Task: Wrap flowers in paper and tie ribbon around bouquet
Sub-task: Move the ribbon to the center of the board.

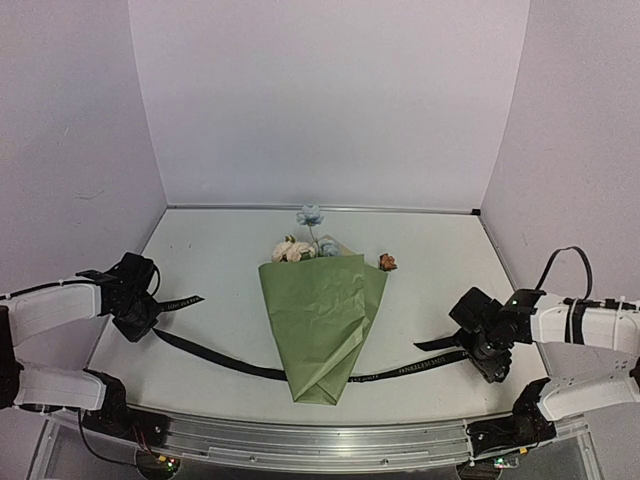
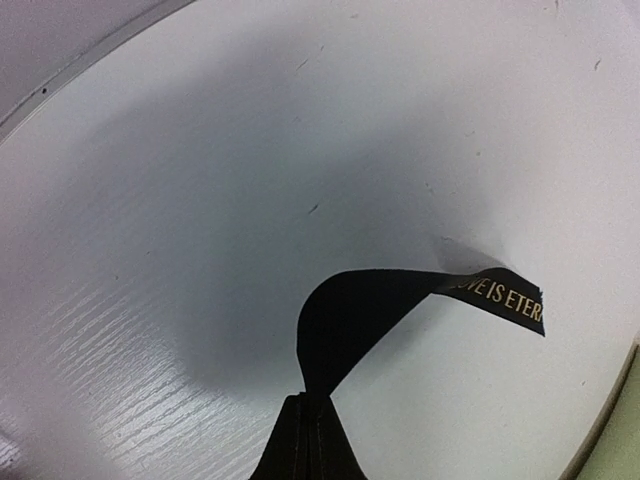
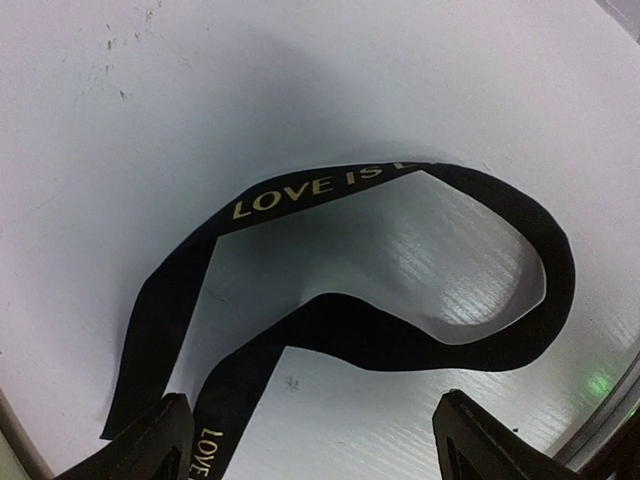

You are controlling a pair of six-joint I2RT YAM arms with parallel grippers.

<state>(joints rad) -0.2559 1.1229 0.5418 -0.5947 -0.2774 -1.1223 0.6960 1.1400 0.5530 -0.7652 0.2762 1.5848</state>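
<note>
Lying toward the near edge, the pointed end of the bouquet (image 1: 322,330) rested on the white worktop (image 1: 200,250), with the black ribbon (image 3: 290,193) passing beneath it, apparently so both ends could be brought up and tied. The left fingers (image 2: 292,450) were closed on the ribbon's left end, holding it raised in a curl. The right fingers (image 3: 485,445) stood spread apart over the looped right end, gripping nothing, probably ready to pinch it. Farther back, cream, blue and orange flowers (image 1: 293,250) poked from the green paper (image 1: 320,290).
</note>
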